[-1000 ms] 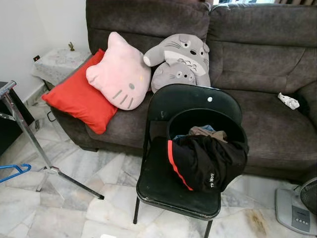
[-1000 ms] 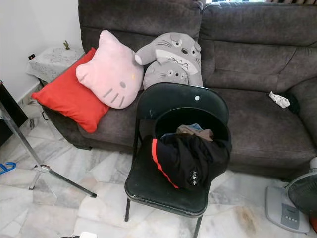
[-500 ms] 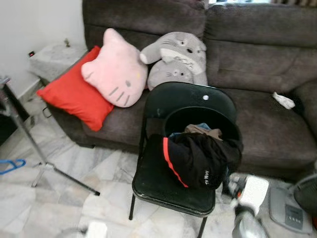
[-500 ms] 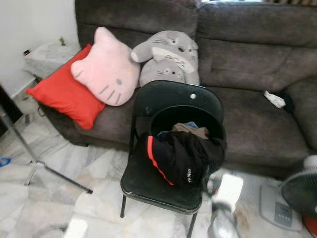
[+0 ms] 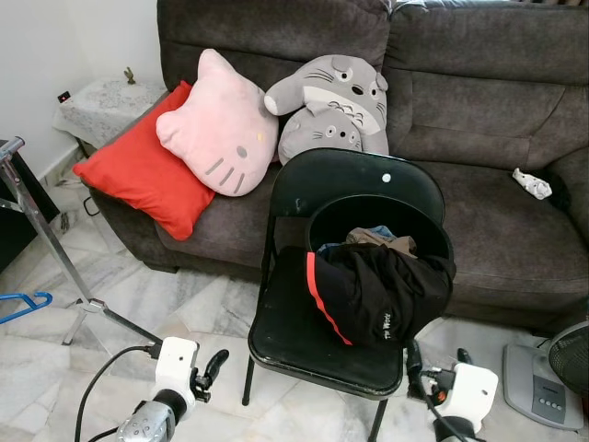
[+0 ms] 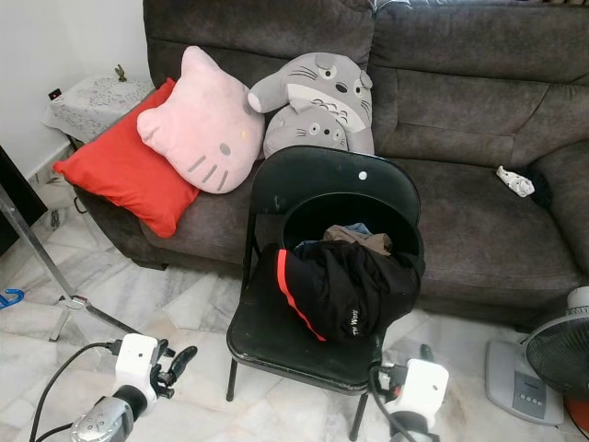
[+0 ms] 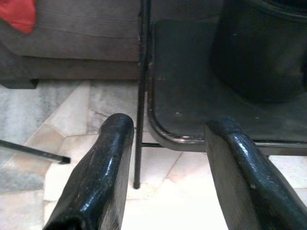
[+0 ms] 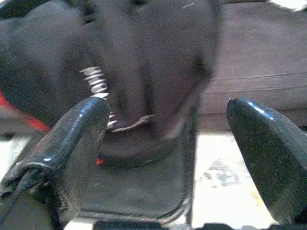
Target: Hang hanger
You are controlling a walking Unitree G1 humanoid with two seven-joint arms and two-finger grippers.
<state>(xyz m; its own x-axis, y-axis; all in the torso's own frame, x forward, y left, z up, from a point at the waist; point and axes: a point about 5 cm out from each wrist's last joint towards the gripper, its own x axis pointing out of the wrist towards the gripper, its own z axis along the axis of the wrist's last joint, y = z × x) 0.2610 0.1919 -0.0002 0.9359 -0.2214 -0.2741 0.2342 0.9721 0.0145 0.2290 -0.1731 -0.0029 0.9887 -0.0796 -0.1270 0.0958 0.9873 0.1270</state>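
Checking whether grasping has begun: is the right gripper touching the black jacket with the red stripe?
Apart. In the right wrist view, the open right gripper has its fingers short of the black jacket.

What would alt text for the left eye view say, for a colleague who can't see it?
A black folding chair stands before a dark sofa, holding a black basket of clothes with a black garment draped over its rim. Both open end effectors, left and right, are raised low at either side of the chair; a blue hanger hangs above the floor at far left.
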